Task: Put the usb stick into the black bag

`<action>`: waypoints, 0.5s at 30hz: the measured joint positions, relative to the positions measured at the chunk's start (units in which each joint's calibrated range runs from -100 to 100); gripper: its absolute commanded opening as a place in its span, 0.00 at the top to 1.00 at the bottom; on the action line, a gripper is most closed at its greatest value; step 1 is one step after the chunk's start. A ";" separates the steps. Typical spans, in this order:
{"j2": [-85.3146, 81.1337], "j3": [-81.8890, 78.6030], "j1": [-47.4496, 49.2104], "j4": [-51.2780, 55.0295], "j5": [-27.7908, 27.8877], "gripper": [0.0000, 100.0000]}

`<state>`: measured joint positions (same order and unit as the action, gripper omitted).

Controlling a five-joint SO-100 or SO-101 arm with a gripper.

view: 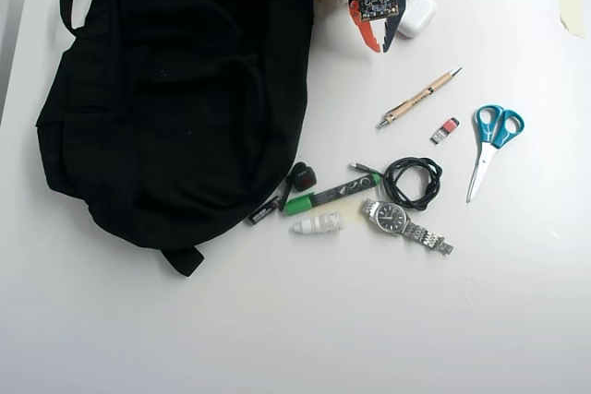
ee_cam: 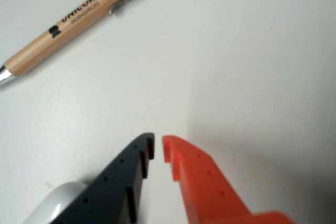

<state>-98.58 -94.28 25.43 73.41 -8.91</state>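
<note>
Overhead view: usb stick (view: 445,130) lies well apart from the seemingly near-closed, empty gripper (view: 379,47).

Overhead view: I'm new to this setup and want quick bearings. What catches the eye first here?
The black bag dominates, slumped over the upper left of the white table. To its right lies a scatter of small things: a wooden pen, blue-handled scissors, a wristwatch and the tiny red usb stick between pen and scissors. At the top edge the gripper points down, holding nothing, its jaws nearly closed.
</note>
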 measured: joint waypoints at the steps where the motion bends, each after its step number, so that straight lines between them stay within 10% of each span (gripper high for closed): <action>1: 0.00 0.00 0.00 0.00 0.00 0.98; 15: 0.00 0.00 1.91 0.00 0.00 0.98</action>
<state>-98.58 -94.28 27.34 73.41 -8.91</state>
